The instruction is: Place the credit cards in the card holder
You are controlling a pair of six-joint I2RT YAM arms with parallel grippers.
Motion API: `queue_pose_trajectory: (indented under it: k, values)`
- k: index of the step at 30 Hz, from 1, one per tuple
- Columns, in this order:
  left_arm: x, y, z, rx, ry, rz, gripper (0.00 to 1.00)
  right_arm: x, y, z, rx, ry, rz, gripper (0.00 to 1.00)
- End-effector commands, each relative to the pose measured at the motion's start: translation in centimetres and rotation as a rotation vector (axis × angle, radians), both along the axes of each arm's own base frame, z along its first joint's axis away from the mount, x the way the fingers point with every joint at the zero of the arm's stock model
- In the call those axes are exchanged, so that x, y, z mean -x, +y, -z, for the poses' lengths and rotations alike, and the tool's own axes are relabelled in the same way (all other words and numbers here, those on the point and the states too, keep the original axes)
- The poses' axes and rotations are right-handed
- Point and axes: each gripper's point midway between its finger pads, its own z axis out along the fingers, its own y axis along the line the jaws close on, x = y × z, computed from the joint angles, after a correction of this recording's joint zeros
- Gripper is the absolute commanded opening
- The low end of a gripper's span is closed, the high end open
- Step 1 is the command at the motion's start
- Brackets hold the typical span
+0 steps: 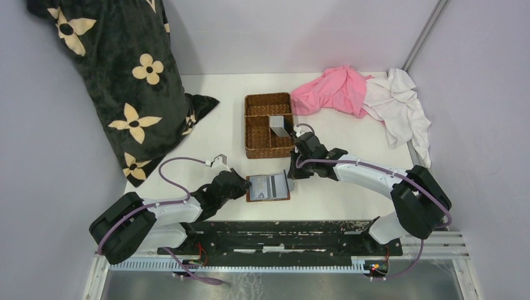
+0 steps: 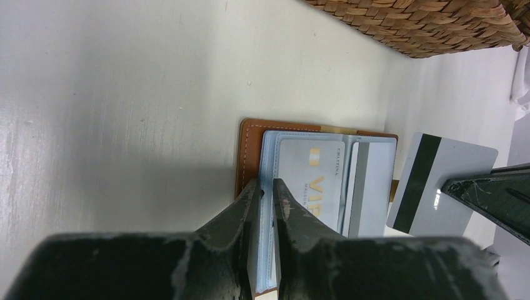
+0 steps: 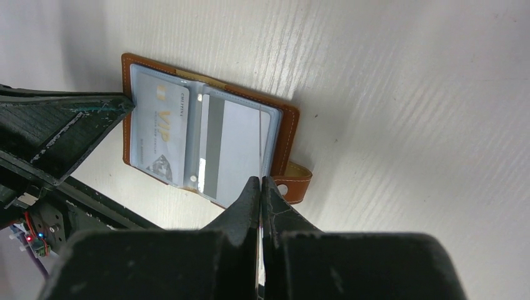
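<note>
Right gripper (image 3: 260, 182) clamped tight on a credit card (image 2: 437, 181), edge-on just above the card holder (image 3: 289, 134)'s right page. Left gripper (image 2: 267, 194), nearly closed, pinches the holder's left sleeve edge. Step looks like insertion. Next: line the card up with the sleeve mouth, slide in.

The picture's top edge is cutting off the brown woven wicker basket (image 2: 431, 25). The black left gripper (image 2: 267, 184) is covering the near edge of the brown leather card holder (image 2: 250, 134). The thin grey plastic card (image 3: 260, 147) in the black right gripper (image 3: 260, 181) is showing its flat face.
</note>
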Motion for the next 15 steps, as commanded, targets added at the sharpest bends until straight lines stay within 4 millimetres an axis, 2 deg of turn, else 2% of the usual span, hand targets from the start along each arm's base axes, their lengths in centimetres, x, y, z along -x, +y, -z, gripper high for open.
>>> queue_pose_trajectory:
  k: [1, 15]
  values:
    - [1.07, 1.39, 2.05, -0.104, 0.054, 0.004, 0.2, -1.06, 0.29, -1.79, -0.053, -0.056, 0.014, 0.01]
    - [1.15, 1.07, 2.05, -0.109, 0.056, 0.009, 0.2, -0.95, 0.57, -0.81, -0.111, -0.015, 0.026, 0.01]
